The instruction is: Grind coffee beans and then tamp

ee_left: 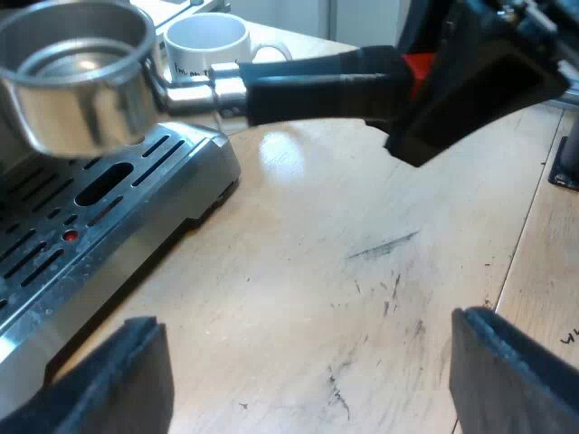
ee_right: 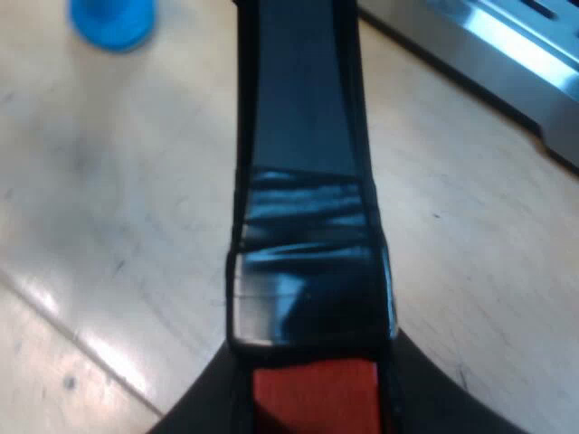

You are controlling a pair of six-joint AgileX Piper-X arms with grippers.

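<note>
our right gripper (ee_left: pixel 452 90) clenches the holder (ee_left: pixel 208 90) by its handle's red end, so the empty basket sits level above the machine's drip tray (ee_left: pixel 118 194), ready for grinding, we judge. our left gripper (ee_left: pixel 308 371) hangs released over the table (ee_left: pixel 362 271), free to take the blue tamper (ee_right: pixel 113 20).

The black two-fingered left tool (ee_left: pixel 308 384) is held low and angled forward, with its fingers (ee_left: pixel 113 380) spread wide apart. The black right tool (ee_left: pixel 479 86) is seen beyond it, raised higher, and is clamped on the red-tipped dark handle (ee_left: pixel 317 86) of a round metal holder (ee_left: pixel 81 86), which is carried roughly level. The handle is gripped at its red end, between closed-in fingers.
</note>
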